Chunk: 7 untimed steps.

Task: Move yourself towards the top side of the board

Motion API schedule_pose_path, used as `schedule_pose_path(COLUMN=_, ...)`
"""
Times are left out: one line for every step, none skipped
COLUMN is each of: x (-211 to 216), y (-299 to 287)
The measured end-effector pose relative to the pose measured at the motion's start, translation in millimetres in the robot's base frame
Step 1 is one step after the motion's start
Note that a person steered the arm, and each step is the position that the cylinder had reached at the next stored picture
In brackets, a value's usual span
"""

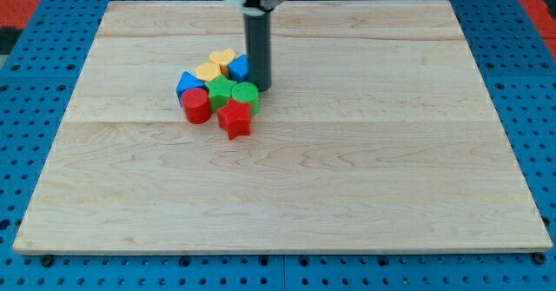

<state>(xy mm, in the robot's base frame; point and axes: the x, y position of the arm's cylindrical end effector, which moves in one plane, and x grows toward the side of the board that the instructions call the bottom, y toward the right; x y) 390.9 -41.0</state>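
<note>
Your tip (261, 87) sits just right of the block cluster, touching the green block (246, 92). Board's top edge (365, 3) lies straight up-view; no pincer fitted.

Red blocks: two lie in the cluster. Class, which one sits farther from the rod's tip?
The red cylinder, at the cluster's left edge below the blue block. The red star lies closer, below the green blocks beside my tip.
</note>
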Motion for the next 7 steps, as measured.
schedule_pose_path(x=22.7, y=-20.3)
schedule_pose_path(x=41.8, y=-42.6)
schedule_pose_path(x=48.7, y=-68.7)
schedule_pose_path(x=47.0, y=-40.6)
schedule_pose_path(x=35.3, y=-2.0)
schedule_pose_path(x=-9.5, y=31.6)
schedule_pose_path(x=-47.2, y=53.6)
